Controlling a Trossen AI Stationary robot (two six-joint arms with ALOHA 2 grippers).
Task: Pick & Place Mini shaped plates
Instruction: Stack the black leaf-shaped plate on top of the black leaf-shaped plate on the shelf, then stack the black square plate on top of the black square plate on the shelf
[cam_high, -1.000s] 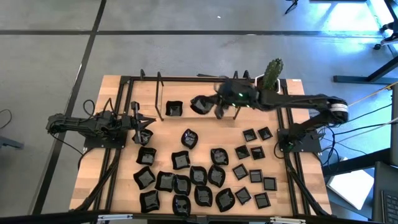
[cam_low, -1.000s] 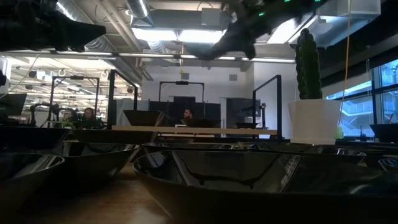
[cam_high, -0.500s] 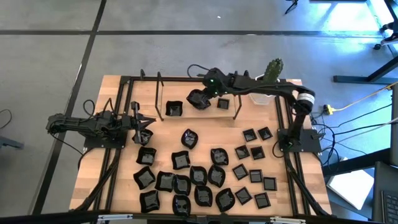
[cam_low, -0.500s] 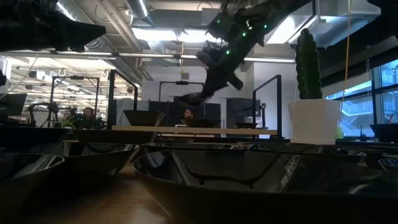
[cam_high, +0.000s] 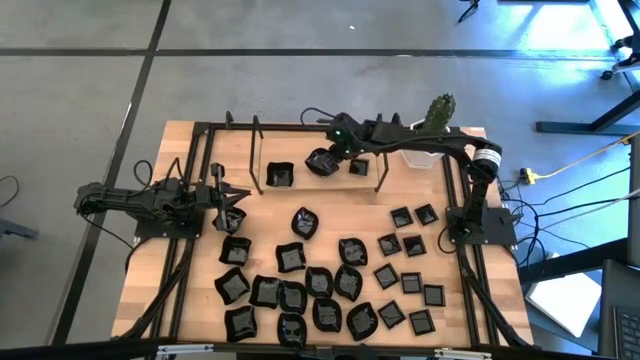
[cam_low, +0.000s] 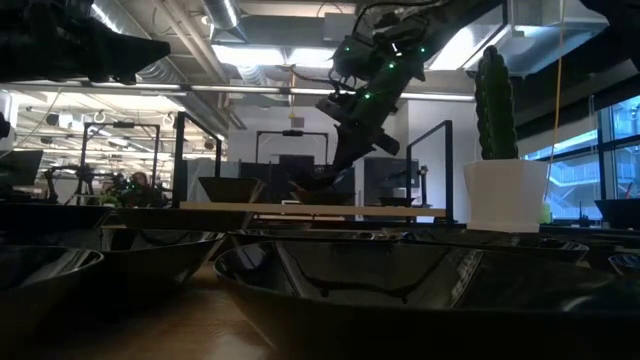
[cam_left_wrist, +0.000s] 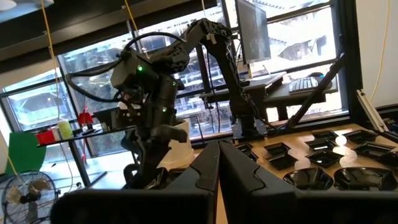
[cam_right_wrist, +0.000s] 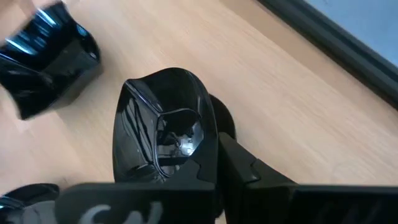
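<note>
The right hand (cam_high: 325, 160) grips a black dish (cam_right_wrist: 165, 127) low over the worktop (cam_high: 300, 195), at its far edge. The left hand (cam_high: 232, 200) rests closed, empty, at the left side.

Bare table (cam_high: 300, 195) just in front of the right pincer (cam_high: 322, 163), one mini plate (cam_high: 280, 175) beside it, crowded mini shaped plates (cam_high: 300, 290) farther forward, cactus pot (cam_high: 437, 122) off to the right

My left gripper (cam_left_wrist: 218, 163) is pressed closed; beyond it the other arm (cam_left_wrist: 155, 87) lowers over black plates (cam_left_wrist: 336, 165).
</note>
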